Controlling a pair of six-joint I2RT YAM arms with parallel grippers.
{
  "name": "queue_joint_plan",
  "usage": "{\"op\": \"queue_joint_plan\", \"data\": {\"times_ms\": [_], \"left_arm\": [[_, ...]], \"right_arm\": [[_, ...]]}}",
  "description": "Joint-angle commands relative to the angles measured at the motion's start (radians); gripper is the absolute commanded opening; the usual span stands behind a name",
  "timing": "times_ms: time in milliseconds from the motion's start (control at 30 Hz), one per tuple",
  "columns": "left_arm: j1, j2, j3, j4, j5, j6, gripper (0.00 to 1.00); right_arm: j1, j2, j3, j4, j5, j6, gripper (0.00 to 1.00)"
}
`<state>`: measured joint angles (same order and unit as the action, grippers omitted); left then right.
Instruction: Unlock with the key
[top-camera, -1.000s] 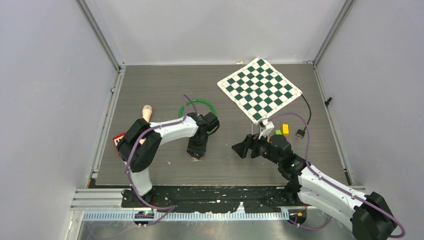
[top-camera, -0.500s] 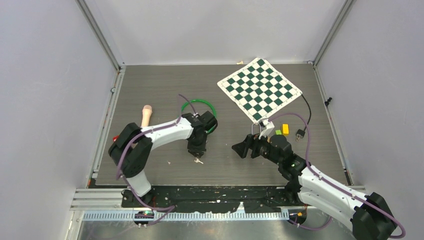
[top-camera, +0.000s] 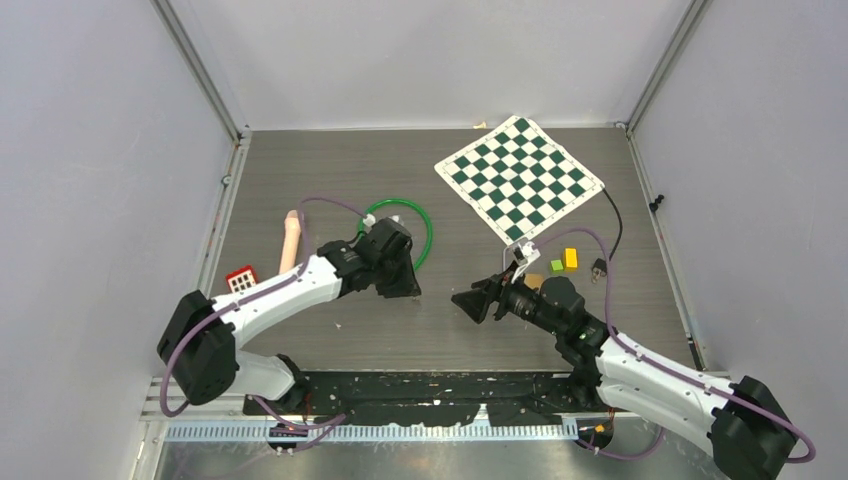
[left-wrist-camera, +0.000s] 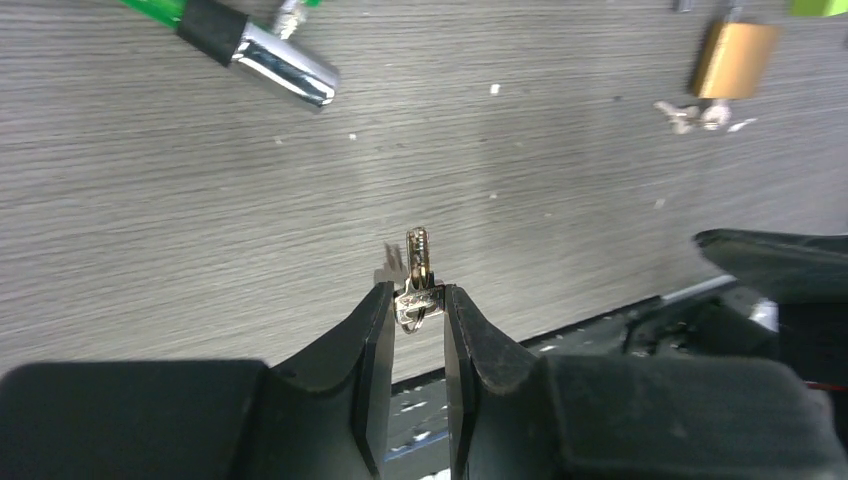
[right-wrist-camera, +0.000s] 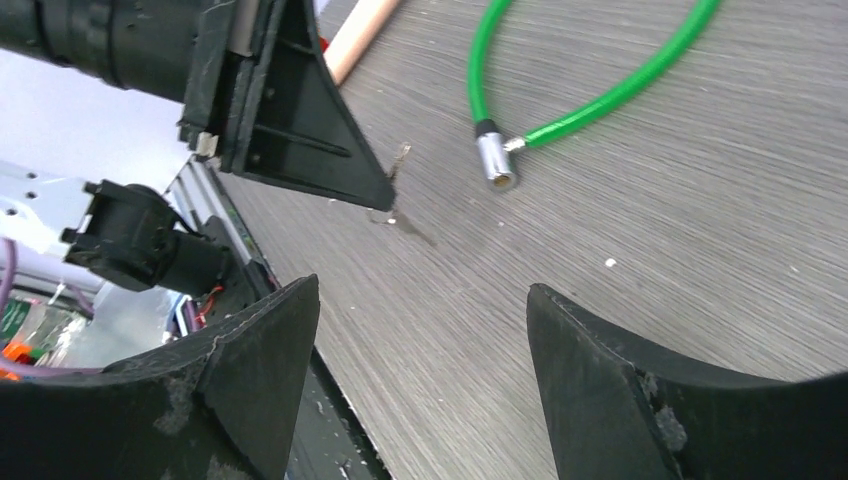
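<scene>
Left hand (left-wrist-camera: 418, 302) pinches one key (left-wrist-camera: 419, 252); one padlock (left-wrist-camera: 733, 58) lies apart.

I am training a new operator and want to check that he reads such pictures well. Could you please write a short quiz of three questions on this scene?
1. True or false: the key lies loose, held by nothing.
2. The right gripper is: A) open, holding nothing; B) shut on a chess piece; C) out of every view.
3. Fill in: in the left wrist view, the brass thing at the upper right is the ____.

Key
1. False: the left gripper pinches it between its fingers.
2. A.
3. padlock.
</scene>
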<state>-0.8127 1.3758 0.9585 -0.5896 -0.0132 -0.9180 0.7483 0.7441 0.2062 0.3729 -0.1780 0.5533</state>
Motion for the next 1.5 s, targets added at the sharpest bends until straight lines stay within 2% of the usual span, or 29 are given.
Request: {"op": "queue_joint_plan", "data": {"times_ms": [0, 333, 633, 867, 1100, 1467], "left_arm": [[-0.008, -0.083, -0.023, 0.178, 0.044, -0.147, 0.08], [-0.054, -0.146, 0.000, 0.246, 0.022, -0.251, 0.07], [-0.102, -0.143, 0.028, 0.259, -0.019, -0.272, 0.07], [-0.122, -0.142, 0.037, 0.274, -0.022, -0.280, 0.07], [-0.137, -0.131, 0.045, 0.274, -0.024, -0.278, 0.07], [-0.155, -0.129, 0.043, 0.278, -0.040, -0.292, 0.08]], "right_arm": [[0.049, 0.010, -0.013, 0.199, 0.025, -0.032, 0.81], [0.126, 0.087, -0.022, 0.369, 0.080, -0.074, 0.77], [0.151, 0.157, 0.003, 0.410, 0.116, -0.110, 0.76], [0.157, 0.195, 0.001, 0.436, 0.149, -0.122, 0.69], [0.160, 0.222, 0.012, 0.449, 0.124, -0.127, 0.59], [0.165, 0.212, 0.013, 0.480, 0.161, -0.125, 0.52]]}}
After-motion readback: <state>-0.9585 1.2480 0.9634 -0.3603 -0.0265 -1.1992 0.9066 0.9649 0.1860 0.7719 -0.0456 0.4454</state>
